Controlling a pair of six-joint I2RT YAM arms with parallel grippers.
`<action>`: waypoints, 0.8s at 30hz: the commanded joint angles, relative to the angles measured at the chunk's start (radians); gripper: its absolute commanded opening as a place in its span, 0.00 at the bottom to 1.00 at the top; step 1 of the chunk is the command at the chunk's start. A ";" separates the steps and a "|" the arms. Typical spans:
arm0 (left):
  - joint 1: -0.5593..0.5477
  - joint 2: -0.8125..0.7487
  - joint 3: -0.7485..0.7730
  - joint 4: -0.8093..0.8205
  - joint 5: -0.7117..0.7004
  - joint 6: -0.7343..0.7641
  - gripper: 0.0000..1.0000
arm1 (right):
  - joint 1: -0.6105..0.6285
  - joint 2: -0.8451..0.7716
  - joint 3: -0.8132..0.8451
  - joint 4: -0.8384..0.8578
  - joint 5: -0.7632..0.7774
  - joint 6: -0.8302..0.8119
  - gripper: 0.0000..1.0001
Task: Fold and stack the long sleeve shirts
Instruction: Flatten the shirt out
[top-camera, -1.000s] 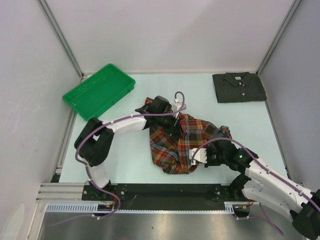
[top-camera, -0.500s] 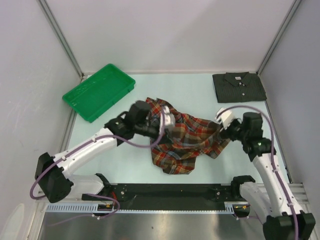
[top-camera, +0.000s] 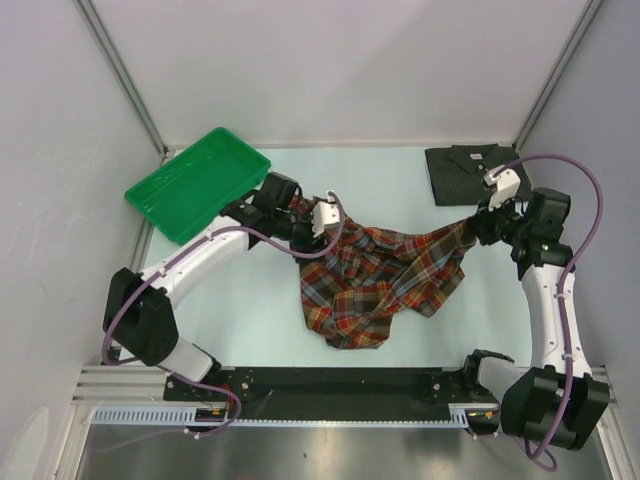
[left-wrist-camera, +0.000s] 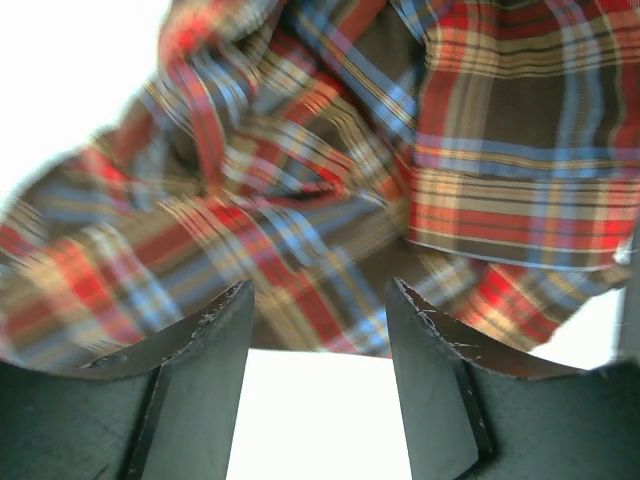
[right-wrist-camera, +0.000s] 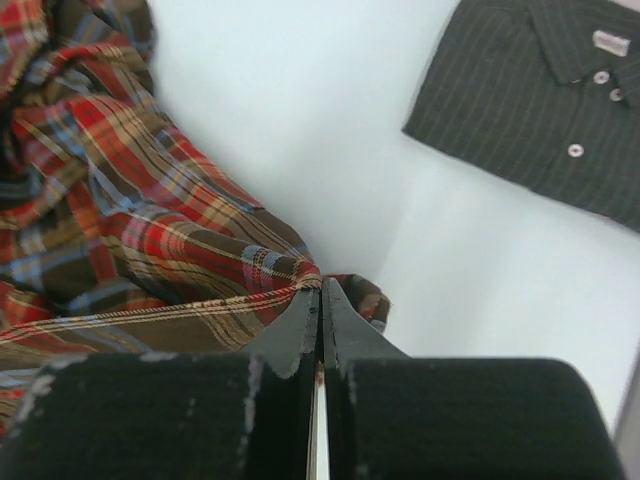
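Pulled rightward since a second ago, the plaid shirt (top-camera: 385, 285) lies crumpled on the table (top-camera: 250, 310), its hem pinched in the closed right gripper (right-wrist-camera: 320, 288). The left gripper (left-wrist-camera: 320, 295) gapes empty beside it. The cloth looks limp and light, and is probably best taken at a hem. The grey shirt (top-camera: 475, 172) sits folded far right.

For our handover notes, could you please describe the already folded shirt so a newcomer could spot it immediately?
Look to the far right corner of the pale table. There lies the dark grey shirt, folded flat with collar and buttons up. Unlike the crumpled plaid shirt mid-table, it is dark and neat.
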 joint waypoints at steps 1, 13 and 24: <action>-0.067 0.025 0.086 -0.059 -0.028 0.304 0.61 | -0.009 0.026 0.069 0.047 -0.082 0.082 0.00; -0.312 0.170 0.016 -0.038 -0.313 0.694 0.63 | -0.011 0.020 0.052 -0.021 -0.085 0.013 0.00; -0.047 0.090 -0.050 0.034 -0.429 0.583 0.00 | -0.013 -0.077 -0.072 0.014 -0.043 -0.084 0.00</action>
